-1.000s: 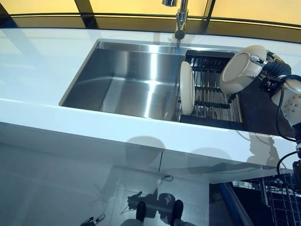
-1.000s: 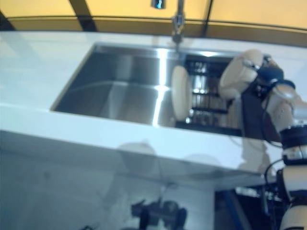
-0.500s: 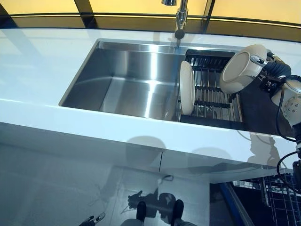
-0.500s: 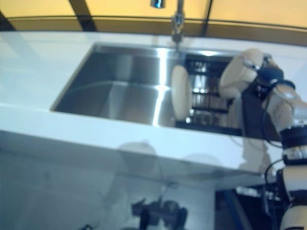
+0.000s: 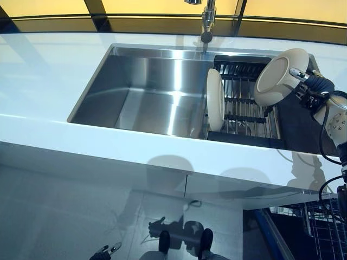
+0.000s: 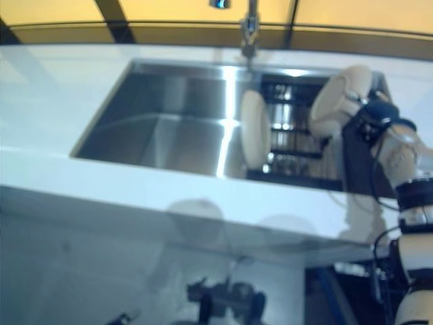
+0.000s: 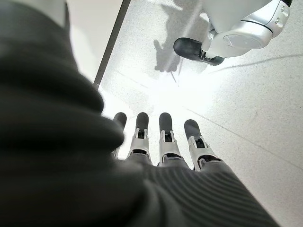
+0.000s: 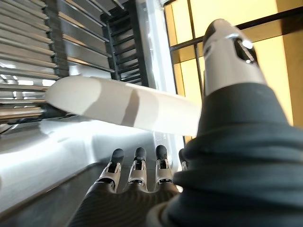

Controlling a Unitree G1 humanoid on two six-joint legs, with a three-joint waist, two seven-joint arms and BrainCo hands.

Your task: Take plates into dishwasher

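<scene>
White counter (image 5: 49, 92) under yellow-lit windows, steel sink (image 5: 146, 92) set into it, faucet (image 5: 206, 21) at the back edge. Black dish rack (image 5: 246, 103) at the sink's right end, one cream plate (image 5: 214, 101) upright at its left edge. Second plate (image 5: 279, 76) lifted above the rack's right edge, apparently pinched between thumb and fingers of the right hand (image 5: 310, 89). Left hand (image 7: 163, 142) low over the floor, fingers straight, holding nothing.
</scene>
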